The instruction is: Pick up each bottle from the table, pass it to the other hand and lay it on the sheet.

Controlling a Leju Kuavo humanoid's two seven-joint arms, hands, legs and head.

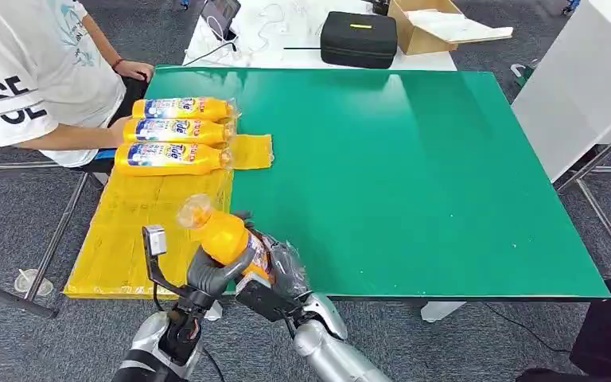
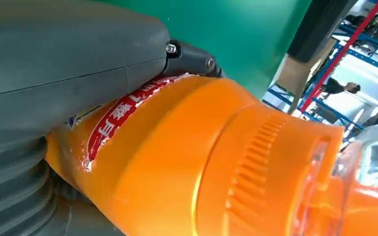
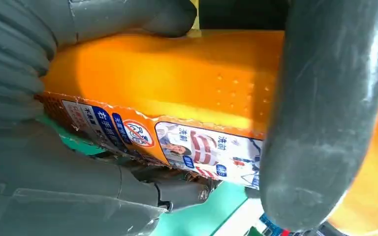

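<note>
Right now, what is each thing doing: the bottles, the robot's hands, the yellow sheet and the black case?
Held orange bottle: tilted, cap on, gripped by both hands.
Left hand: fingers around the bottle.
Right hand: grips the bottle's labelled body.
Three orange bottles: lying side by side on the sheet.
Yellow sheet: spread flat.
Black case: closed.

From the head we look forward and down over the green table (image 1: 414, 175), its near edge close below us. Our two wrist cameras sit turned and pressed against the orange bottle (image 2: 187, 162), the part of the scene all three views share.
</note>
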